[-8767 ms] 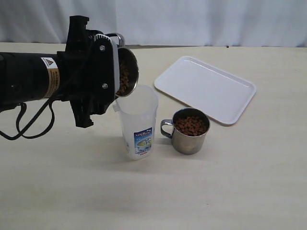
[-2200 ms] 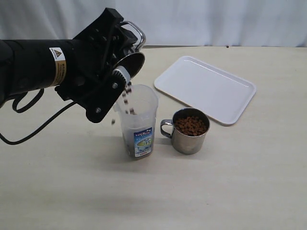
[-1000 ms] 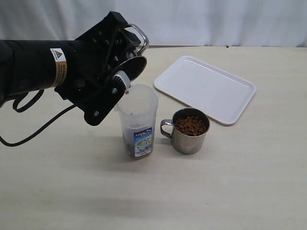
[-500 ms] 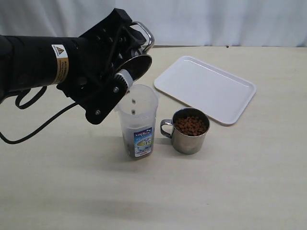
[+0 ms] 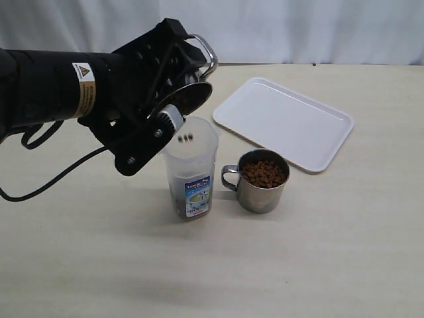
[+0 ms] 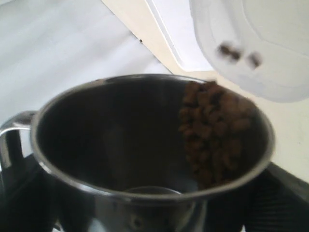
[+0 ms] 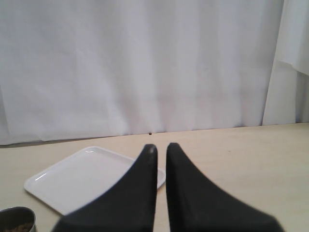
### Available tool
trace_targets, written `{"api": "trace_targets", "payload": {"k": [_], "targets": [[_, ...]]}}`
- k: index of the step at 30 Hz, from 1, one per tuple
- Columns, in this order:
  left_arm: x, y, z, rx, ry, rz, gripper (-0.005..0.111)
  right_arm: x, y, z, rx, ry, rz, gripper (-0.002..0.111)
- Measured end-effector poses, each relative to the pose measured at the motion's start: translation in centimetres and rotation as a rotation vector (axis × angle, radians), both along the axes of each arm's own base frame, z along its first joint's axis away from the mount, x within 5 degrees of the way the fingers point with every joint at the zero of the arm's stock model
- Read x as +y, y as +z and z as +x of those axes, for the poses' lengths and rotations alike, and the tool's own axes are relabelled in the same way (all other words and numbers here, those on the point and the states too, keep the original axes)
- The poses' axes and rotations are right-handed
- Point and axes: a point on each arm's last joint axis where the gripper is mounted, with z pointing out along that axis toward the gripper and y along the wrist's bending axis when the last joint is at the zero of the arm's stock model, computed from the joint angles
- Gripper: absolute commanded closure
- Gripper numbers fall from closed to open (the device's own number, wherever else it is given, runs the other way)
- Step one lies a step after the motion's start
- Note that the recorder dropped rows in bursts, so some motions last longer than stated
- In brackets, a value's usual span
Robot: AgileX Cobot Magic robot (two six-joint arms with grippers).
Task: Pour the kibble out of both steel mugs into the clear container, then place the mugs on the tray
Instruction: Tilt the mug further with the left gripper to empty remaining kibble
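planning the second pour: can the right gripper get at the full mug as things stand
Probably yes: the full steel mug stands apart from the clear container and tray, and nothing lies between it and the right gripper.

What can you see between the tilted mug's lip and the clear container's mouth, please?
A few kibble pellets in mid-air, below the tilted mug, at the mouth of the clear container, seen in the exterior view.

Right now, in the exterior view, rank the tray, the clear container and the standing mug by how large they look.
Largest to smallest:
tray, largest by far, though it lies farther back
clear container, second
standing mug, smallest
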Motion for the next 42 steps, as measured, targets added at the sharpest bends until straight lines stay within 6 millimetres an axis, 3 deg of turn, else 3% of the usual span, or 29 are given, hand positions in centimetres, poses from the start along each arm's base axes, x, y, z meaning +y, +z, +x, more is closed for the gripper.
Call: {"api": "trace_targets", "payload": {"k": [17,26,34,42], "targets": [[-0.3,0.0,-0.3,-0.059,-0.103,0.086,0.107,0.0,0.0,0.0,0.000,0.000,0.000,0.103],[-2.0,0.0,-1.7,-0.084,-0.171,0.105,0.107,0.0,0.0,0.0,0.000,0.000,0.000,0.103],[-1.5,0.2,-1.2,-0.121,-0.105,0.136,0.107,0.0,0.0,0.0,0.000,0.000,0.000,0.103],[-1.5,0.2,-1.2,-0.181,-0.147,0.215,0.107,0.0,0.0,0.0,0.000,0.000,0.002,0.103]]}}
